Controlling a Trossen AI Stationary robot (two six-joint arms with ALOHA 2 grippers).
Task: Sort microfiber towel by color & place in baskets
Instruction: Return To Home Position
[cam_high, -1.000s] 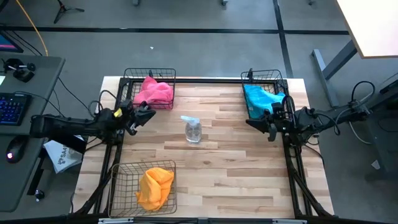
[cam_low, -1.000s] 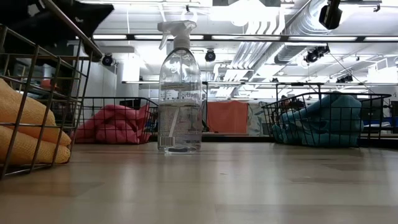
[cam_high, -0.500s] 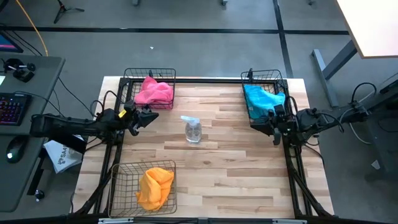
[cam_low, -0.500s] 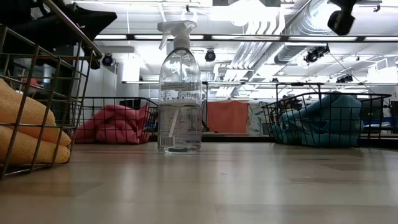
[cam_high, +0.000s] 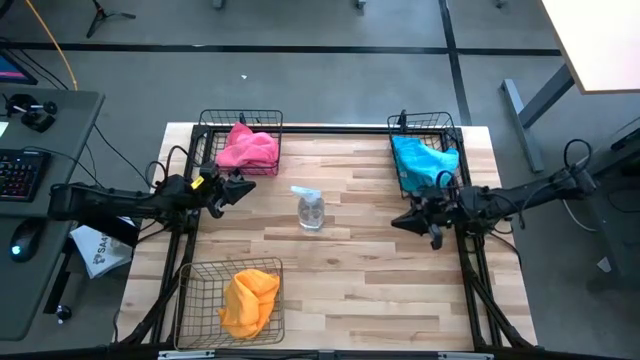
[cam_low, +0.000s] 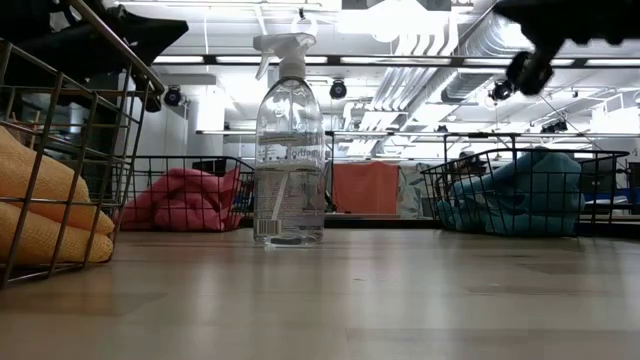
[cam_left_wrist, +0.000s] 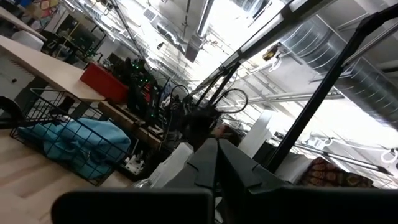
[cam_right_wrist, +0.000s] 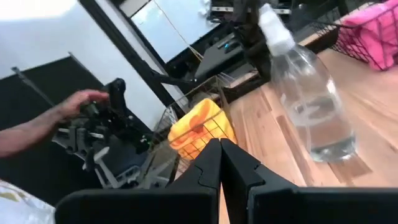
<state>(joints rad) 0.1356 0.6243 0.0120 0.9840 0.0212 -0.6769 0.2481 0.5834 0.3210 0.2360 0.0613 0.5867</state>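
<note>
Pink towels (cam_high: 247, 148) lie in the far-left basket (cam_high: 240, 120); they show low in the low view (cam_low: 185, 200). Teal-blue towels (cam_high: 420, 160) fill the far-right basket (cam_high: 425, 122), also seen in the left wrist view (cam_left_wrist: 68, 143). Orange towels (cam_high: 248, 300) lie in the near-left basket (cam_high: 190, 290). My left gripper (cam_high: 243, 185) is shut, hovering by the table's left edge near the pink basket. My right gripper (cam_high: 400, 222) is shut, empty, above the table near its right edge, just nearer than the teal basket.
A clear spray bottle (cam_high: 310, 208) stands upright mid-table, also in the right wrist view (cam_right_wrist: 311, 106). Black frame rails run along both table sides. A person's hand (cam_right_wrist: 81, 99) shows beyond the table in the right wrist view. Bare wood lies between the baskets.
My right gripper has drawn back from the teal basket toward the table's near edge and turned to point at the table's left side. My left gripper has stayed nearly still. The towels have kept still.
</note>
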